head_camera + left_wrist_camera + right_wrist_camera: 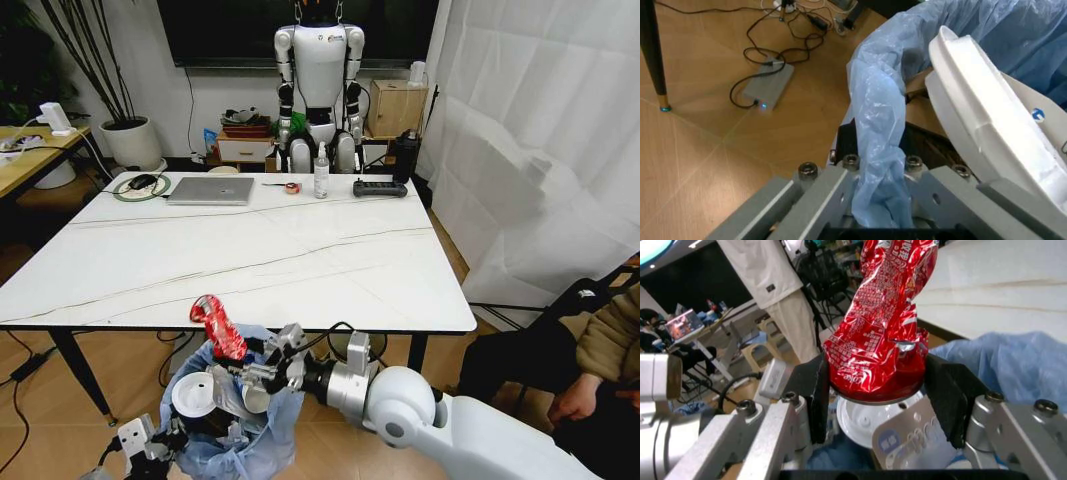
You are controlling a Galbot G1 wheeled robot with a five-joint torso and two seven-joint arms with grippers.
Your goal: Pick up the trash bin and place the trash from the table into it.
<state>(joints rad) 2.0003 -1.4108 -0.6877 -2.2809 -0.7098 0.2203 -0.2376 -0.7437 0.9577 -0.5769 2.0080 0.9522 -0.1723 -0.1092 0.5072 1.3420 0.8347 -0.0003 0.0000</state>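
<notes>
Crinkled red can clamped in right pincer over blue-bagged trash bin, left pincer pinching bag.

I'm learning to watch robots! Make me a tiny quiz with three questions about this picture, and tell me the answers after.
1. True or false: the right gripper is shut on a red can.
2. What does the left gripper pinch? A) a laptop B) the blue bag of the trash bin C) a bottle
3. Fill in: the red can hangs above the ____, off the near edge of the table.

Key: 1 true. 2 B. 3 trash bin.
</notes>
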